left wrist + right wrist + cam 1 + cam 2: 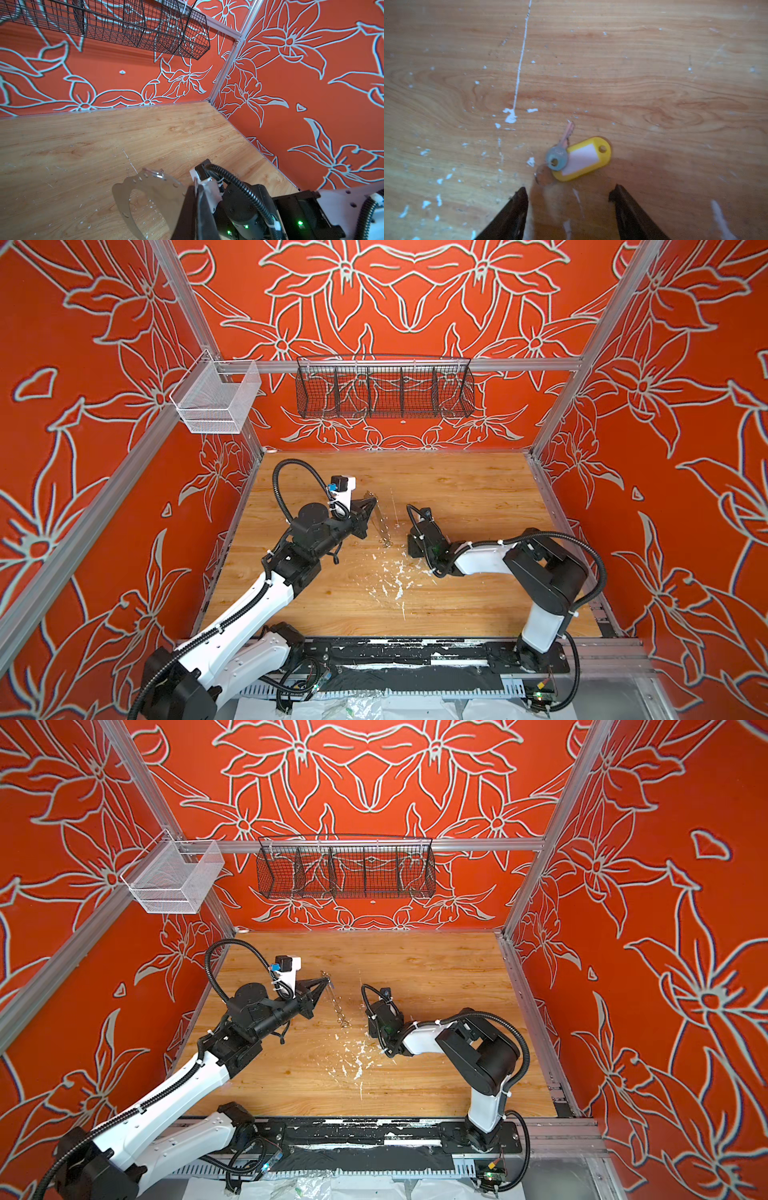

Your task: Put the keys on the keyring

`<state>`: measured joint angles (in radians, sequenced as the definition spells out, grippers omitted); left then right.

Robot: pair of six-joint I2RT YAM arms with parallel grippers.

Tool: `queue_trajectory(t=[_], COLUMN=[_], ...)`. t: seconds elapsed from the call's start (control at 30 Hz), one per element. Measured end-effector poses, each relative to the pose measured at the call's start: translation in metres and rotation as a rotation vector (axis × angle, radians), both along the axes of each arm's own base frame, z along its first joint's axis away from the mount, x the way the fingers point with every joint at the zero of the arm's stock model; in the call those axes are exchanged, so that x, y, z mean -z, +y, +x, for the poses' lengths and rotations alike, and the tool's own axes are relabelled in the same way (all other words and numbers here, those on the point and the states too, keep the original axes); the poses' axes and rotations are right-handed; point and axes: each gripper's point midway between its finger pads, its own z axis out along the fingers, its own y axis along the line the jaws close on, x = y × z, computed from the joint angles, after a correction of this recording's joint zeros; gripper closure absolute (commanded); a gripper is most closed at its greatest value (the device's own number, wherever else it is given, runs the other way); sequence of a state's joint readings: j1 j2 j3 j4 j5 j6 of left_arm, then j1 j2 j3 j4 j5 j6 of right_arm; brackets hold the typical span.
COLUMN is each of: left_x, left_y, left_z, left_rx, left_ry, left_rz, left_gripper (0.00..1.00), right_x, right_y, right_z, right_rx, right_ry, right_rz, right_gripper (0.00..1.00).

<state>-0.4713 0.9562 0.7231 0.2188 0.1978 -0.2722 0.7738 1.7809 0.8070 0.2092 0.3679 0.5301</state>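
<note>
Yellow-tagged key (pixel 579 158) shows only on my R wrist cam, R gripper (pixel 568 194) jaws apart, L gripper (pixel 372 506) clamps keyring (pixel 149 199).

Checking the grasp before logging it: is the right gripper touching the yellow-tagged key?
Apart. In the right wrist view the right gripper stands open, and bare table shows between its fingertips and the yellow-tagged key.

One yellow key (pixel 578 158), one big ring (pixel 149 199), two robot arms, one black basket (pixel 384 387), one white basket (pixel 216 400).
</note>
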Motion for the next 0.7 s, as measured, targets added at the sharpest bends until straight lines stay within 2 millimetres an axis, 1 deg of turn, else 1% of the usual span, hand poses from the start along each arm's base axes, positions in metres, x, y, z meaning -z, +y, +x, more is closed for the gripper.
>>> queue_trajectory(t=[0.07, 0.13, 0.23, 0.3, 0.53, 0.6, 0.7], left_x=[-0.001, -0.001, 0.001, 0.003, 0.003, 0.003, 0.001], left_y=[0.001, 0.003, 0.005, 0.006, 0.008, 0.008, 0.009], left_z=[0.000, 0.001, -0.001, -0.001, 0.001, 0.001, 0.000], left_rx=[-0.007, -0.017, -0.024, -0.028, -0.044, -0.046, -0.048], left_ry=[-0.002, -0.004, -0.005, -0.002, -0.003, -0.004, -0.008], left_rz=[-0.001, 0.000, -0.001, 0.002, 0.003, 0.003, 0.001], left_gripper=[1.00, 1.00, 1.00, 1.00, 1.00, 1.00, 1.00], right_x=[-0.001, -0.003, -0.003, -0.005, -0.021, -0.022, -0.019], right_y=[-0.007, -0.009, -0.005, -0.001, 0.024, 0.029, 0.031], right_z=[-0.004, -0.006, -0.011, -0.013, 0.000, 0.003, 0.008], right_rx=[-0.007, -0.028, -0.081, -0.113, -0.181, -0.190, -0.189], right_ry=[0.007, 0.001, -0.001, -0.005, -0.059, -0.065, -0.067], right_rz=[-0.053, -0.094, -0.149, -0.180, -0.225, -0.235, -0.262], right_gripper=[0.39, 0.43, 0.50, 0.53, 0.54, 0.55, 0.57])
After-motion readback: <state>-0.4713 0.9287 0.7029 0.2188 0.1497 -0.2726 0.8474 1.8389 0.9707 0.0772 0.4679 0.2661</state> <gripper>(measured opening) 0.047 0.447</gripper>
